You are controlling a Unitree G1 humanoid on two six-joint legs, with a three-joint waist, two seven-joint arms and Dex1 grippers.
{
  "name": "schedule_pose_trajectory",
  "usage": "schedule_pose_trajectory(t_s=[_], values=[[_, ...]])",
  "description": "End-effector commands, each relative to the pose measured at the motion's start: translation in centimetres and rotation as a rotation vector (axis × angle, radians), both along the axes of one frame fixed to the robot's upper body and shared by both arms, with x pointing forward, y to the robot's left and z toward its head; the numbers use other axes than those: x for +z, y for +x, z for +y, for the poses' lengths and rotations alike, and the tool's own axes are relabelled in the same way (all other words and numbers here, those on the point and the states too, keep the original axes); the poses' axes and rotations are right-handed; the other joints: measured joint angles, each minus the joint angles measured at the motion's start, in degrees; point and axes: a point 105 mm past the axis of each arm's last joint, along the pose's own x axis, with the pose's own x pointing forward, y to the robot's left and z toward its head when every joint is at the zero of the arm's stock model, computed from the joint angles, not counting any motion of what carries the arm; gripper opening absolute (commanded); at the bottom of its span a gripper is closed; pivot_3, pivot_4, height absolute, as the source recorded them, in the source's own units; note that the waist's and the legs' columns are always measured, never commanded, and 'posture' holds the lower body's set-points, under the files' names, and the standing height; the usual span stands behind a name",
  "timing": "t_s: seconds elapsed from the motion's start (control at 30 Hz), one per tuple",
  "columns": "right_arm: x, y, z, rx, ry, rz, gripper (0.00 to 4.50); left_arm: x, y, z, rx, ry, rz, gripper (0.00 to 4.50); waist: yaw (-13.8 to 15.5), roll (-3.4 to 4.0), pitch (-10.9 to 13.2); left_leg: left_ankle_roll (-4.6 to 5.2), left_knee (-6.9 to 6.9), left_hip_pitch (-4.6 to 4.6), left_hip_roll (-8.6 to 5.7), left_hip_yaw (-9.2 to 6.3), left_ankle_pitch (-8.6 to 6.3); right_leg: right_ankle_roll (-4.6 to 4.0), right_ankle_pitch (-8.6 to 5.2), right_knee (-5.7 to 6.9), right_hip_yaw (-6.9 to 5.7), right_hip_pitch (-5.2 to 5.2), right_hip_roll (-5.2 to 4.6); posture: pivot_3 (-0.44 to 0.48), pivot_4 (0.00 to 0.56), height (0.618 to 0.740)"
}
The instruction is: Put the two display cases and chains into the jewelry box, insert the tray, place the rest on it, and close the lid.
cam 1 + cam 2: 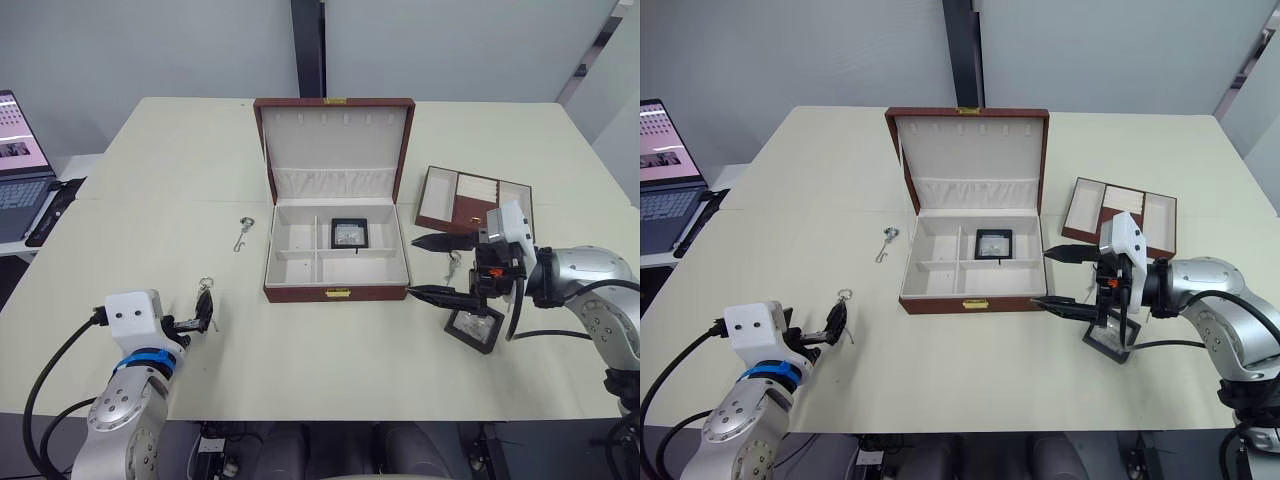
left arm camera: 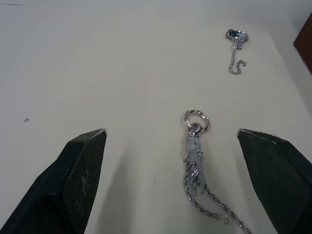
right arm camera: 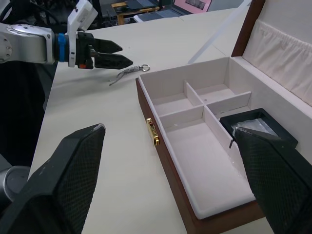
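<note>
The jewelry box (image 1: 300, 293) stands open mid-table, its lid (image 1: 335, 135) upright. One display case (image 1: 349, 234) lies in a back compartment. The other display case (image 1: 476, 328) lies on the table just beyond the box's right end, under my right wrist. My right gripper (image 1: 425, 268) is open and empty beside the box's right front corner. The tray (image 1: 440, 190) rests behind it. One chain (image 2: 195, 165) lies on the table between the fingers of my open left gripper (image 1: 203, 322), touched by neither. A second chain (image 1: 243, 232) lies left of the box.
A laptop (image 1: 18, 160) sits on a side desk at the far left. A small silvery piece (image 1: 454, 264) lies on the table between the tray and my right gripper. The table's front edge runs close below both arms.
</note>
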Motion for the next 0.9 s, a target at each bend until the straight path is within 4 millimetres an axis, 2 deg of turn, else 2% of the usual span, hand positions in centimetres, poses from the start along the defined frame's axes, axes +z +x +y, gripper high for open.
schedule_pose_trajectory(t_s=[0.03, 0.27, 0.5, 0.63, 0.9], values=[[0.7, -0.5, 0.8, 0.026, 0.004, -0.042, 4.50, 0.1, 0.8, -0.3, -0.022, 0.017, -0.022, 4.45, 0.00, 0.00, 0.00, 0.00, 0.00, 0.00, -0.01, 0.01, 0.00, 0.00, 0.00, 0.00, -0.01, 0.00, 0.00, 0.000, 0.150, 0.740], [0.7, -0.8, 0.9, 0.024, 0.007, -0.042, 4.50, -2.0, 1.3, -0.8, -0.062, -0.014, 0.028, 4.45, 0.01, 0.01, -0.01, 0.00, -0.01, 0.01, 0.01, 0.01, 0.00, 0.00, 0.00, 0.01, -0.04, -0.01, 0.00, 0.000, 0.150, 0.740], [0.7, -0.9, 1.0, 0.019, 0.003, -0.041, 4.50, -2.9, 1.6, -0.7, -0.075, -0.011, 0.059, 4.45, 0.00, 0.02, -0.02, 0.00, -0.01, 0.02, -0.02, 0.02, 0.00, 0.00, 0.00, 0.01, -0.03, 0.00, -0.01, 0.000, 0.150, 0.740], [0.7, -0.8, 1.0, 0.020, 0.001, -0.043, 4.50, -3.0, 1.5, -0.8, -0.074, -0.031, 0.059, 3.57, 0.00, 0.03, -0.03, 0.00, -0.01, 0.03, -0.01, 0.03, 0.00, 0.00, 0.00, 0.02, -0.04, 0.00, -0.01, 0.000, 0.150, 0.740], [0.6, -0.8, 0.9, 0.018, 0.003, -0.043, 4.50, -2.8, 1.5, -1.0, -0.075, -0.049, 0.054, 1.06, 0.00, 0.04, -0.03, 0.00, -0.01, 0.02, -0.02, 0.02, 0.00, 0.00, 0.00, 0.01, -0.04, 0.00, -0.02, 0.000, 0.150, 0.740]])
